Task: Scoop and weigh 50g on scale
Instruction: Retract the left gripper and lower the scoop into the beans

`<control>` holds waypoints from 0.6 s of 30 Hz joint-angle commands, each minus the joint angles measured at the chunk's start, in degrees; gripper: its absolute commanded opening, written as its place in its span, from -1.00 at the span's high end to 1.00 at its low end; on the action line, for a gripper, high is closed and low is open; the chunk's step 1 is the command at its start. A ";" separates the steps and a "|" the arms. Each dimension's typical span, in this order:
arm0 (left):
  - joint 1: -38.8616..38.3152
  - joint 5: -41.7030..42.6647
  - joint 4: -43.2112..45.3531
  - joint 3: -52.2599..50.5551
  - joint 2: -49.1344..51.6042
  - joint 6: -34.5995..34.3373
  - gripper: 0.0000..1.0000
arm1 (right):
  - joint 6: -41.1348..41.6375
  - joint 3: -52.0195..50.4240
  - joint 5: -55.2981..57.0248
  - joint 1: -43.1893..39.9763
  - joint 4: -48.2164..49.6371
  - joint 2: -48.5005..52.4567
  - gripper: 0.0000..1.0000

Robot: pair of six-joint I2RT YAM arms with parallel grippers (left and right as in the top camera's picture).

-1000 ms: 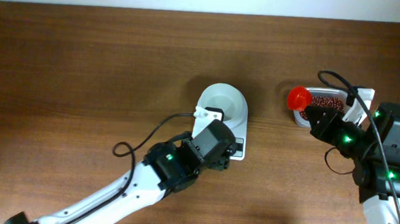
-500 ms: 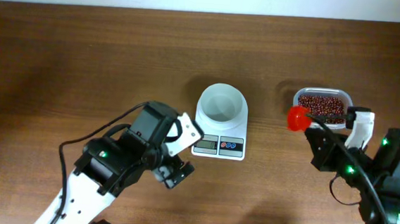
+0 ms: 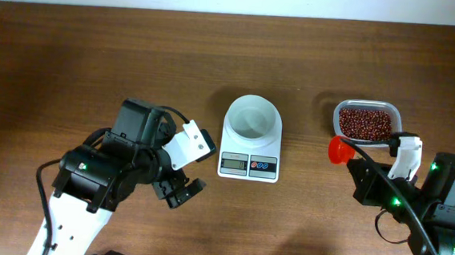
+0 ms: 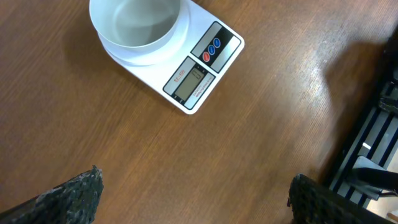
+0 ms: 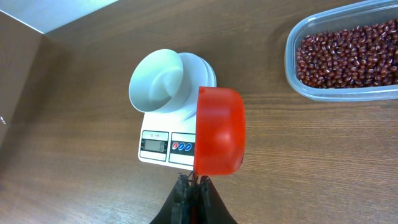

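The white scale (image 3: 248, 166) stands mid-table with an empty white bowl (image 3: 251, 119) on top; its display and buttons face the near edge. The 50g, dark red beans (image 3: 364, 123), lie in a clear tub to its right. My right gripper (image 5: 193, 183) is shut on the handle of a red scoop (image 5: 220, 130), held above the table between scale and tub, just in front of the tub. My left gripper (image 4: 194, 193) is open wide and holds nothing. It hangs over bare wood to the left of and in front of the scale (image 4: 186, 68).
The clear tub (image 5: 291, 62) stands at the back right, well short of the table's far edge. A dark frame (image 4: 373, 143) shows at the right of the left wrist view. My left arm (image 3: 104, 175) covers the front left of the table.
My left arm has drawn back to the left, off the scale's front, and its jaws have opened wide. My right arm has carried the scoop from over the tub toward the near edge.
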 commanded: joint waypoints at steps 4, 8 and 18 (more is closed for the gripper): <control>0.35 -1.73 0.46 0.87 0.09 1.31 -0.98 | -0.66 0.87 0.28 -0.31 0.35 -0.33 0.92; 0.37 -3.02 0.94 0.31 0.11 1.97 -0.98 | -0.68 0.87 0.28 -0.31 0.31 -0.33 0.92; 0.35 -3.82 1.16 0.17 4.50 1.95 -0.98 | -0.70 0.87 0.33 -0.31 0.33 -0.33 0.92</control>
